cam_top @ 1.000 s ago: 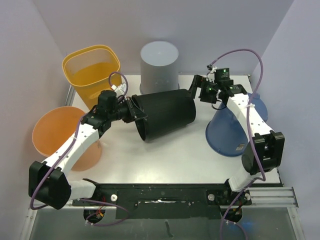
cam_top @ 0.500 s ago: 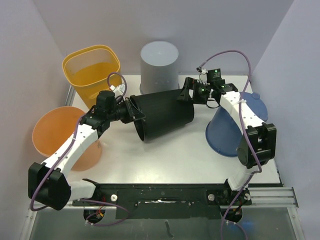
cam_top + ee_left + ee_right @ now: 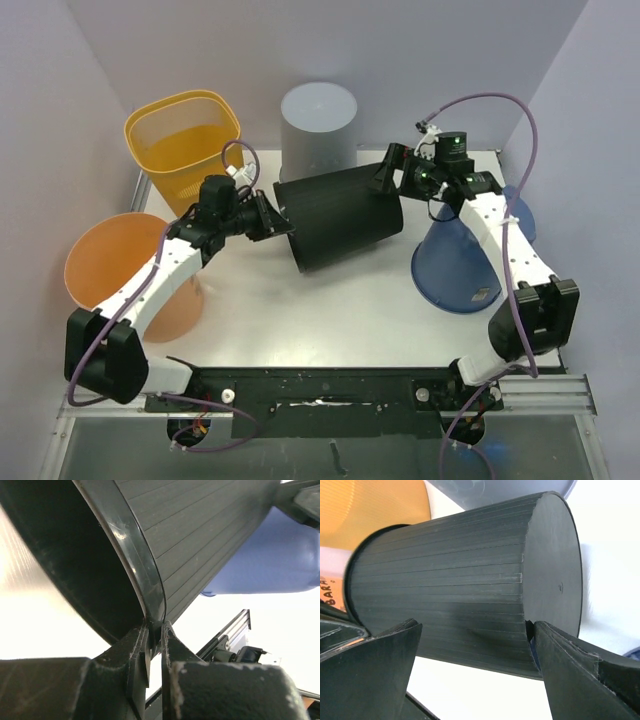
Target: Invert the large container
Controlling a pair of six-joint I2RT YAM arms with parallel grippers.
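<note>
At table [image 3: 330,310] centre, L gripper [image 3: 272,218] clamps black container [image 3: 345,215] rim; R gripper [image 3: 388,178] jaws apart by base.

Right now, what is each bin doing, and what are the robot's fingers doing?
black container, lying on its side, not flipped yet
left fingers, shut on the black container's rim
right fingers, wide open beside its closed end
grey bin, standing upside down
yellow basket, upright, mouth up
</note>
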